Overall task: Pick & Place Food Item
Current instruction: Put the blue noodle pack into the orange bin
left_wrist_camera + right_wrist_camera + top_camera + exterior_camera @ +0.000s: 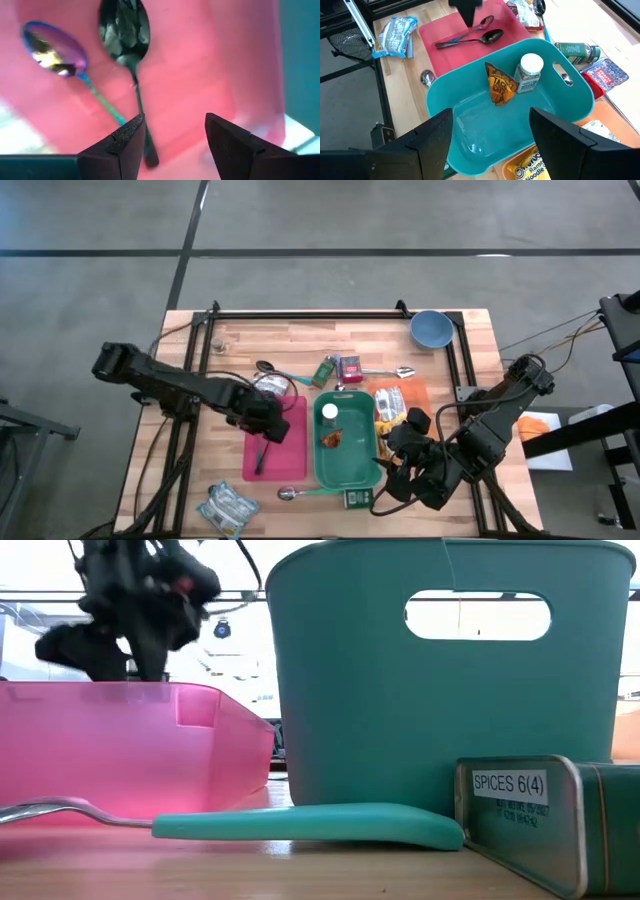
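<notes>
Jaws first: your left gripper [172, 142] hangs over the pink tray [292, 442] with its fingers apart and nothing between them; your right gripper [490, 137] waits above the teal bin [470, 127], fingers also spread and empty.

Readable text: the tin [520, 815] in front of the bin in the low view reads "SPICES 6(4)", smaller print below it illegible. An orange packet [530, 167] beside the bin shows part of "Ramen Noodle". Other labels are too small to read.

Food items: a brown-orange snack pouch [498, 86] lies flat inside the teal bin, close to a white-capped shaker jar [527, 72].

In the pink tray you have two spoons side by side: a dark spoon [127, 45] and an iridescent spoon [52, 47]. Their long axes run along the tray's length, bowls toward the far side of the table.

A teal-handled spoon [300, 825] lies on the table in front of the tray and bin, crosswise.
</notes>
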Action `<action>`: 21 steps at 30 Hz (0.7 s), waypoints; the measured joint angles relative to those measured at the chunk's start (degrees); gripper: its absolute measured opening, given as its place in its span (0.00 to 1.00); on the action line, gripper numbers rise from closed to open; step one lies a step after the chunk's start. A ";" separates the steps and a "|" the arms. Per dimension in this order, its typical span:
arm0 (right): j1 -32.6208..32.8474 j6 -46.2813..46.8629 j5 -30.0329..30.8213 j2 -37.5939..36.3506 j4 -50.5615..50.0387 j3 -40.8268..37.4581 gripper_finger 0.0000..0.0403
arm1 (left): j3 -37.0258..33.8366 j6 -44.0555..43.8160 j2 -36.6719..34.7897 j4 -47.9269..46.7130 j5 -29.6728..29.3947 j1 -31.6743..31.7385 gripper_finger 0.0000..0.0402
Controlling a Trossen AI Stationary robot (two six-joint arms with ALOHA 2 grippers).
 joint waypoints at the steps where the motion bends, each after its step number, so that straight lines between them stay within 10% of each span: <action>1: 0.00 0.00 0.02 0.00 0.05 -0.04 0.64 | 0.00 -0.32 -1.66 -1.52 0.00 -0.30 0.52; 21: -0.02 -0.69 0.16 0.00 0.02 -0.63 0.64 | -0.60 -17.53 -8.24 -15.68 14.85 -15.77 0.52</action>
